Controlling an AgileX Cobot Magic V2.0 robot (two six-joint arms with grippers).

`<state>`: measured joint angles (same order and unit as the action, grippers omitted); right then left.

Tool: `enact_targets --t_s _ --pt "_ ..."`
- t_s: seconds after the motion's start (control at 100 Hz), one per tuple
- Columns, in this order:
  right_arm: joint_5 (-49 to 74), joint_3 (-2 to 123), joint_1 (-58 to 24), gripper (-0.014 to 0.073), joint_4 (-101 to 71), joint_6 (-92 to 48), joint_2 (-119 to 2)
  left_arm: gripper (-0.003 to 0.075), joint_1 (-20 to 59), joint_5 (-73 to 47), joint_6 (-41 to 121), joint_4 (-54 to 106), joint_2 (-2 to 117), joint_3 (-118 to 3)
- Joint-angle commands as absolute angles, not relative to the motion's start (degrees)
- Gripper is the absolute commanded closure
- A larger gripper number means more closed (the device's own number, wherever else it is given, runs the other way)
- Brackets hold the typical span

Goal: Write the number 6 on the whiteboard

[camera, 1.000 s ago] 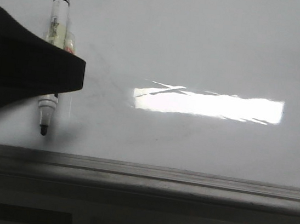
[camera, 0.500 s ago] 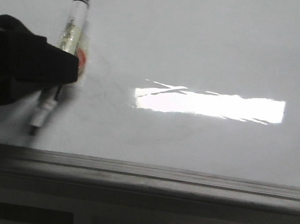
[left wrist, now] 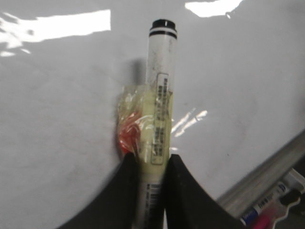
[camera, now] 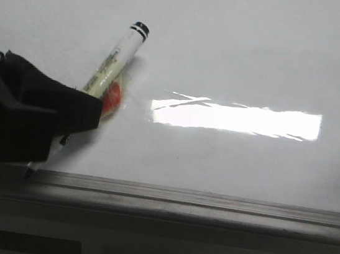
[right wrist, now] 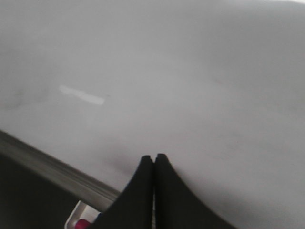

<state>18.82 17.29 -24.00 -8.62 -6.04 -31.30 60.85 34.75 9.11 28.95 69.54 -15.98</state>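
The marker (camera: 112,63) lies on a slant across the whiteboard (camera: 243,49) in the front view: its black-ringed rear end points up and to the right, and its long axis runs down and to the left, into the left gripper (camera: 64,122). The writing tip is mostly hidden behind the gripper; only a small dark sliver shows below it, near the grey rail (camera: 210,204) along the board's lower edge. A wrap of clear tape with a red patch (camera: 112,97) sits on the barrel just above the grip.

No drawn line of a 6 can be made out on the board; the bright rectangle (camera: 237,118) to the right of the marker is glare.

The left gripper comes in from the left edge, low over the board, a dark blocky mass with its fingers pointing right. In the left wrist view its two black fingers (left wrist: 178,191) are clamped narrowly on the marker's barrel (left wrist: 159,95), one on each side, with the taped part (left wrist: 133,129) just past the fingertips and the capped rear end pointing away from the wrist.

In the right wrist view the right gripper (right wrist: 153,164) hangs over the blurred whiteboard surface (right wrist: 190,71), its fingers pressed together with nothing between them.
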Motion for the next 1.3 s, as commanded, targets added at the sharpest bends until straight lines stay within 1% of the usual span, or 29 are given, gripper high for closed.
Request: enact_targets --t_s 0.0,0.08,0.17,0.21,0.27,0.31,0.32,0.34,0.35,0.39,0.44,0.49,0.6,0.76,0.83,0.9,0.97,1.14,1.16,1.23,1.25,1.28,1.29 --pt "15.7 22.2 -28.6 0.0657 -8.9 -8.0 -34.8 0.0741 60.7 32.1 9.6 23.3 66.1 -18.2" --pt "15.7 26.2 -34.0 0.0657 -8.9 -8.0 -37.8 0.0741 60.7 29.1 11.2 19.1 62.4 -19.0" --pt "15.5 30.4 -39.0 0.0655 -8.9 -8.3 -40.9 0.0741 60.7 28.6 14.1 14.9 58.2 -19.2" --pt "15.3 32.4 -41.5 0.0633 -8.9 -9.1 -42.4 0.0741 60.7 28.7 15.8 14.0 56.2 -19.2" --pt "15.3 35.1 -45.2 0.0538 -8.9 -9.1 -44.3 0.0741 60.7 28.2 16.8 13.7 53.9 -19.2" --pt "15.2 36.7 -47.5 0.0438 -8.9 -9.1 -45.6 0.0741 60.7 27.6 16.8 13.7 53.0 -19.2" --pt "15.2 36.9 -48.3 0.0401 -8.9 -9.1 -45.8 0.0741 60.7 27.5 16.9 13.7 52.9 -19.2" --pt "15.0 37.6 -48.9 0.0364 -8.9 -9.1 -46.4 0.0741 60.7 27.1 16.9 13.4 52.5 -19.2" --pt "14.9 38.1 -49.6 0.0328 -9.0 -9.1 -46.7 0.0741 60.7 26.9 17.0 13.2 52.3 -19.2" --pt "14.3 39.0 -51.5 0.0231 -9.0 -9.1 -48.1 0.0741 60.7 26.2 17.0 11.9 52.2 -19.2" --pt "13.1 40.2 -53.3 0.0152 -9.0 -9.1 -49.6 0.0741 61.1 25.5 17.0 8.5 52.2 -19.2" --pt "11.7 41.1 -54.8 0.0127 -9.8 -9.1 -51.0 0.0741 61.7 25.4 17.0 6.5 52.2 -19.2" --pt "10.8 42.8 -57.2 0.0156 -11.7 -9.1 -53.6 0.0741 62.8 25.6 17.0 5.7 52.2 -19.2" --pt "10.4 44.9 -57.6 0.0197 -14.2 -9.1 -56.0 0.0741 64.4 25.6 17.0 5.1 52.2 -19.2" --pt "10.5 45.3 -57.6 0.024 -14.9 -9.1 -56.7 0.0741 64.8 25.6 17.0 5.1 52.2 -19.2" --pt "10.2 45.3 -57.6 0.031 -15.0 -9.1 -57.3 0.0741 64.8 25.6 17.0 5.1 52.2 -19.2" --pt "10.2 45.3 -57.6 0.04 -15.2 -9.1 -57.9 0.0741 64.8 25.9 17.0 5.0 52.2 -19.2" --pt "10.9 45.3 -57.6 0.0662 -16.4 -9.1 -59.0 0.074 64.8 26.0 17.0 4.9 52.2 -19.2" --pt "10.9 45.3 -57.6 0.0663 -16.5 -9.1 -59.3 0.0738 64.8 26.0 17.0 4.9 52.2 -19.2" --pt "10.8 45.3 -57.6 0.0657 -16.4 -9.1 -59.4 0.0702 64.7 26.0 17.0 4.9 52.2 -19.2" --pt "10.8 45.3 -57.6 0.0657 -16.2 -9.1 -59.6 0.0665 64.7 26.0 17.0 4.9 52.2 -19.2" --pt "10.9 45.3 -57.6 0.0657 -16.0 -9.1 -59.6 0.063 64.7 26.0 17.0 4.9 52.2 -19.2" --pt "10.9 45.3 -57.6 0.0657 -15.7 -9.1 -59.6 0.0603 64.7 26.0 17.0 4.9 52.2 -19.2"
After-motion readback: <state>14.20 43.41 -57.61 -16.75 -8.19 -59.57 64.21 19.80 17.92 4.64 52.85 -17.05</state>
